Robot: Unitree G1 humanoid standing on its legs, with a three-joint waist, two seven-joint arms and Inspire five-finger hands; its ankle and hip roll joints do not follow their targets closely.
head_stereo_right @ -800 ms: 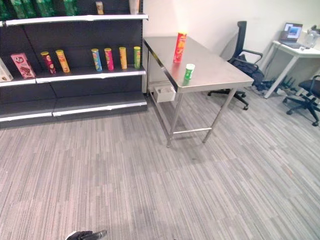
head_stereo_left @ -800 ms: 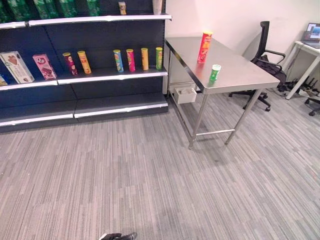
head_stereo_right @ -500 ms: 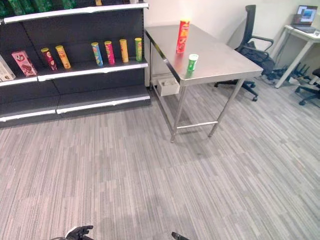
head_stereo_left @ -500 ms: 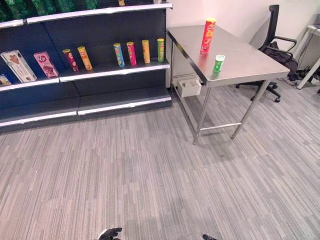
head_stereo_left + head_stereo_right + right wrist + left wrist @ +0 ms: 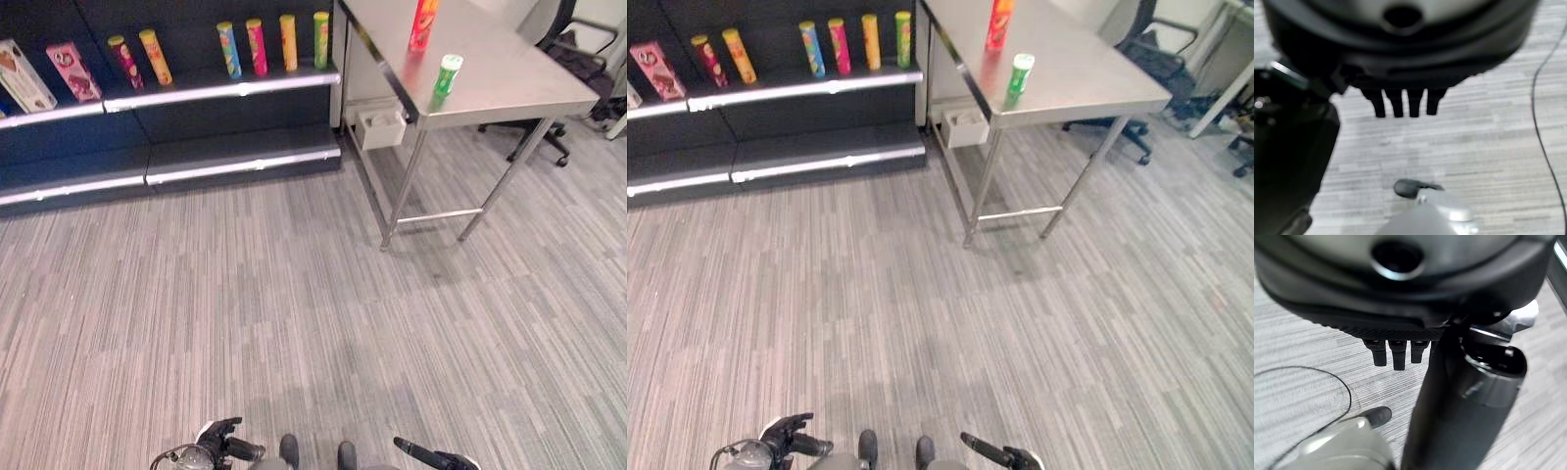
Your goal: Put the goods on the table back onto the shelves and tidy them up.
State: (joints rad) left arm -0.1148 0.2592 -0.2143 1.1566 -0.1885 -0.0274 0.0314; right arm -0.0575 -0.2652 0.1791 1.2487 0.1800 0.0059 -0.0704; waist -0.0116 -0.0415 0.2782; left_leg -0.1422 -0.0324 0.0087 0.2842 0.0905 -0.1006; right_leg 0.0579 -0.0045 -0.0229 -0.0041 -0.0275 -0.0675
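- Your left hand (image 5: 220, 446) and right hand (image 5: 441, 458) hang low over the floor, fingers relaxed straight, empty.
- The green can (image 5: 448, 74) and red tube (image 5: 423, 22) stand on the table (image 5: 529, 83); likely light, stiff, slick, so wrap mid-body.
- The shelf (image 5: 225, 86) beside it holds 6 tubes.

The shelves (image 5: 235, 88) fill the upper left of the frame, a row of tubes (image 5: 269, 44) standing on them. The table (image 5: 509, 83) stands at upper right, carrying a tall tube (image 5: 423, 22) behind a short can (image 5: 448, 74). An office chair (image 5: 568, 59) sits behind the table.
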